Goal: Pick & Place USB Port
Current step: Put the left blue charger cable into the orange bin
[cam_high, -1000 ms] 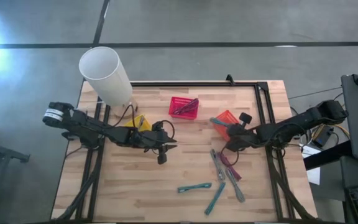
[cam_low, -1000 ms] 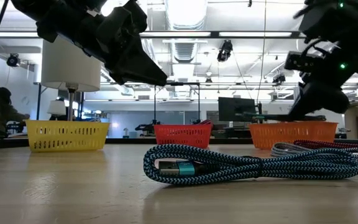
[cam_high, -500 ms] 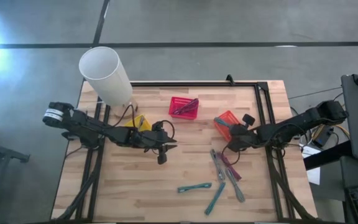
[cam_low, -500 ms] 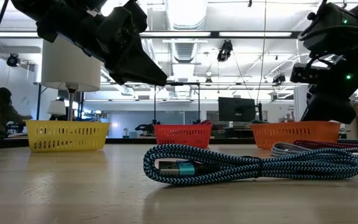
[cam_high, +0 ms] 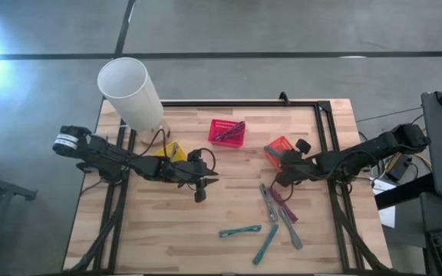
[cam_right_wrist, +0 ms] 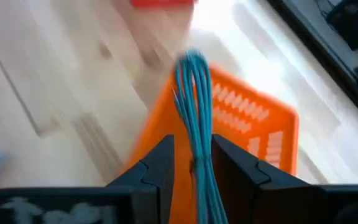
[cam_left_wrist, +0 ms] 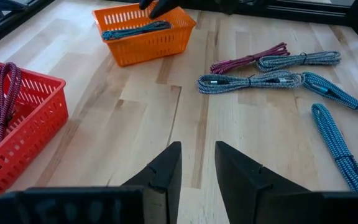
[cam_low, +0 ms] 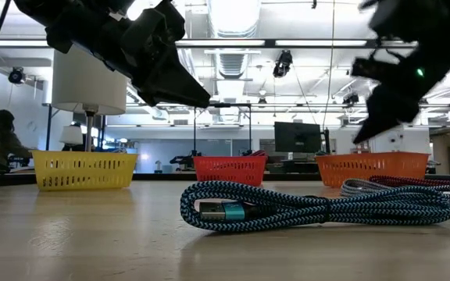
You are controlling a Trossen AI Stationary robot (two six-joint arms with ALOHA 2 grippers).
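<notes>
The orange basket (cam_high: 278,149) (cam_left_wrist: 145,31) stands right of the table's centre. A folded teal USB cable (cam_left_wrist: 135,30) (cam_right_wrist: 194,93) lies inside it. My right gripper (cam_high: 285,162) (cam_low: 369,129) (cam_right_wrist: 192,143) hangs above the basket's near right side with its fingers a little apart. The cable shows through the gap below them, and nothing hangs from the fingers in the low view. My left gripper (cam_high: 212,178) (cam_left_wrist: 197,149) waits over the middle of the table, narrowly open and holding nothing.
Several loose cables lie on the near right part of the table (cam_high: 278,203) (cam_high: 240,230) (cam_left_wrist: 250,81) (cam_low: 311,207). A red basket (cam_high: 227,133) holds dark red cable. A yellow basket (cam_high: 171,151) stands by the white lamp (cam_high: 129,92). Bare wood lies at the near left.
A second ago my right gripper held the teal cable level over the orange basket. It dipped toward the basket, then rose quickly and shows blurred. The cable has dropped from its fingers and now lies in the basket.
</notes>
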